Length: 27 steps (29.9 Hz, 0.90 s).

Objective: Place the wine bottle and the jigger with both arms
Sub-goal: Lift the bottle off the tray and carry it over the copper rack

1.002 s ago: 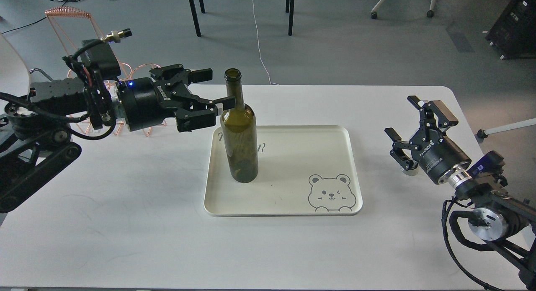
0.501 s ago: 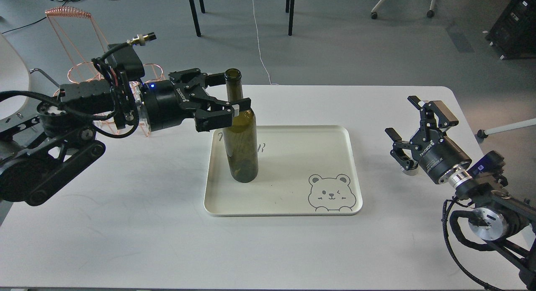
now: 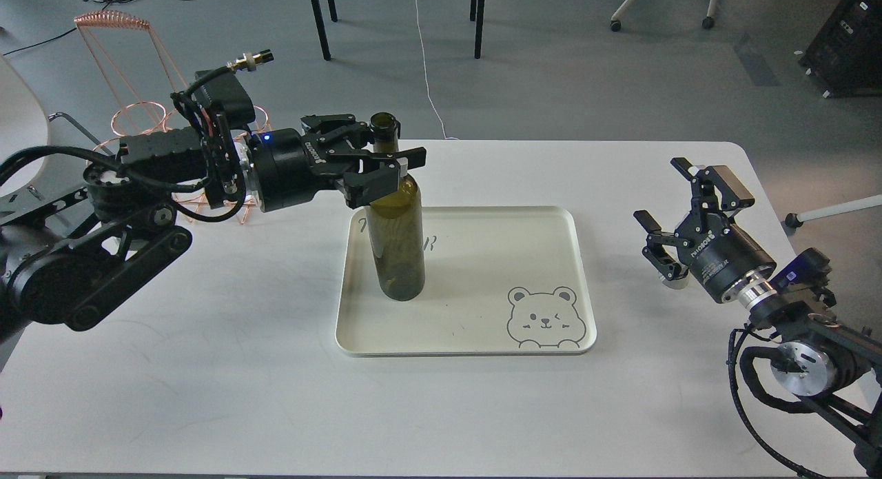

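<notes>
The dark olive-green wine bottle (image 3: pixel 394 245) stands upright on the left part of a cream tray (image 3: pixel 496 258) with a bear drawing. My left gripper (image 3: pixel 387 147) comes in from the left at neck height. Its fingers are closed on the bottle's neck, one in front and one behind. My right gripper (image 3: pixel 663 193) is open and hangs over the table to the right of the tray. A small shiny piece, apparently the jigger (image 3: pixel 674 280), shows on the table just under its lower finger and is mostly hidden.
A copper wire rack (image 3: pixel 131 114) stands at the back left, behind my left arm. The white table (image 3: pixel 207 382) ends close to my right arm at the right. Chair and table legs stand on the floor beyond the far edge.
My left arm has moved right and slightly down, bringing its fingers from beside the bottle's shoulder to its neck, where they have closed. The bottle and my right arm have not moved.
</notes>
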Motion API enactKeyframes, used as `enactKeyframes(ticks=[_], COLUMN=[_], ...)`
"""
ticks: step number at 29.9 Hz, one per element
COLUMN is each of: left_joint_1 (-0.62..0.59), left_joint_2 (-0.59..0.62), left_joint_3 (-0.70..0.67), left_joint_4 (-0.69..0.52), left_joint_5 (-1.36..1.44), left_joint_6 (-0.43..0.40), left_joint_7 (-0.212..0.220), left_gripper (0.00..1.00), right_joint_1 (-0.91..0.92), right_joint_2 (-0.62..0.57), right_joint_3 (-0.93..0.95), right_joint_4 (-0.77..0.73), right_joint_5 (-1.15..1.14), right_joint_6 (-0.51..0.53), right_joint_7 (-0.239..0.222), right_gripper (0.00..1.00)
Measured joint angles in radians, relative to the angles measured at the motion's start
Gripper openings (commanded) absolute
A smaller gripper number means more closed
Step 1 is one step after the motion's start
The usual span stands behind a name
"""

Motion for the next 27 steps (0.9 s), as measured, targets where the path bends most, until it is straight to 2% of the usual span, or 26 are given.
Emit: enactKeyframes(ticks=[9, 16, 21, 27], left_joint_1=[-0.058, -0.266, -0.347, -0.369], left_joint_2=[0.016, 0.161, 0.248, 0.275], left_joint_3=[-0.001, 0.0, 0.003, 0.003], left_joint_4=[-0.007, 0.002, 0.106, 0.255], left_joint_5=[-0.018, -0.173, -0.195, -0.185], left_joint_6=[0.002, -0.011, -0.033, -0.035], left_joint_7=[0.0, -0.001, 0.0, 0.0], left_gripper=[0.09, 0.09, 0.09, 0.09], right_joint_1=[0.0, 0.0, 0.0, 0.0], right_joint_2=[0.0, 0.0, 0.007, 0.012], right_joint_3=[0.002, 0.004, 0.004, 0.003], right_joint_4=[0.0, 0.0, -0.002, -0.002], right_joint_5=[0.0, 0.0, -0.001, -0.006], right_joint_6=[-0.001, -0.002, -0.002, -0.013], right_joint_7=[0.0, 0.0, 0.0, 0.0], right_gripper=[0.98, 0.98, 0.98, 0.98])
